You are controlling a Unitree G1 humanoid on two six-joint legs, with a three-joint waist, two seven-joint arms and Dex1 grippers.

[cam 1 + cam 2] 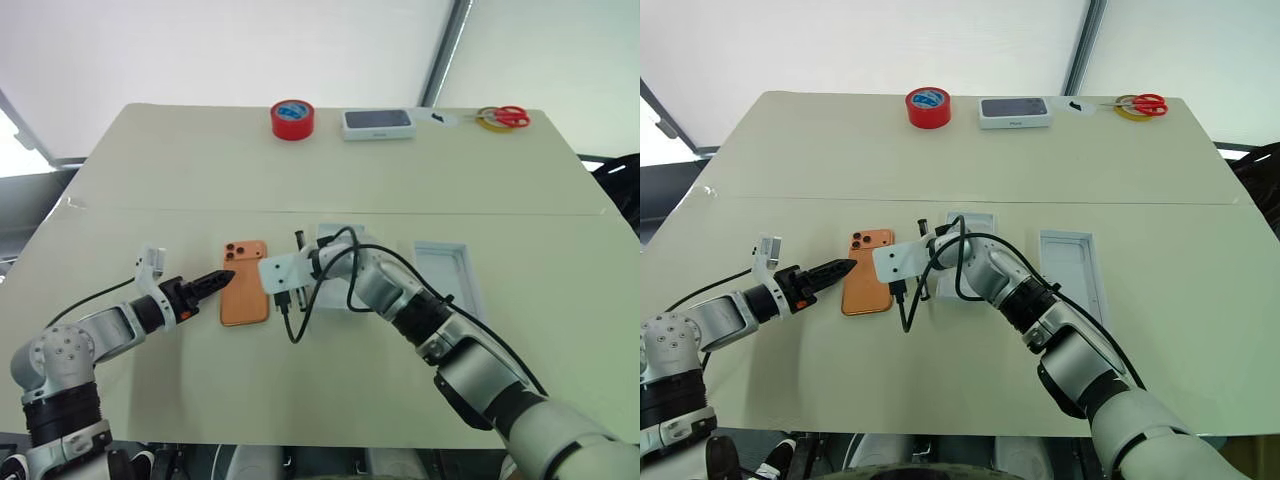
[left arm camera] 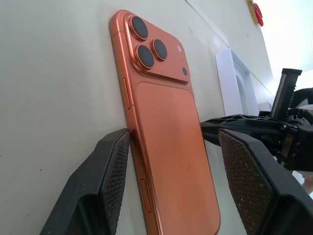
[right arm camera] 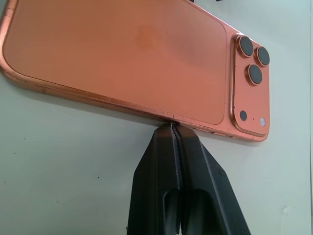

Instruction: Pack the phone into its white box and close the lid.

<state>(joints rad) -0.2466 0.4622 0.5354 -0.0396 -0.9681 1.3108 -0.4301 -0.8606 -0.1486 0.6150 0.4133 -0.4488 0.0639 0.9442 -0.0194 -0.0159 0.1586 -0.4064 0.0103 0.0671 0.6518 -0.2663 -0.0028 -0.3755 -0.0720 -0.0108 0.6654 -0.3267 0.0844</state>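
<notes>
The orange phone [image 1: 245, 283] lies flat on the table, back up, with its camera lenses at the far end. My left gripper [image 2: 174, 136] is open and is at the phone's outer long edge, near its middle. My right gripper [image 3: 172, 128] is shut, its tips touching the phone's other long edge. The white box [image 1: 336, 237] sits just beyond, partly hidden by my right arm. The lid [image 1: 447, 276] lies open side up to the right of it.
At the table's far edge stand a red tape roll [image 1: 292, 119], a white slab with a dark top [image 1: 378, 123], and red scissors [image 1: 510, 117] on a yellow ring. A black cable [image 1: 300, 320] loops from my right wrist over the table.
</notes>
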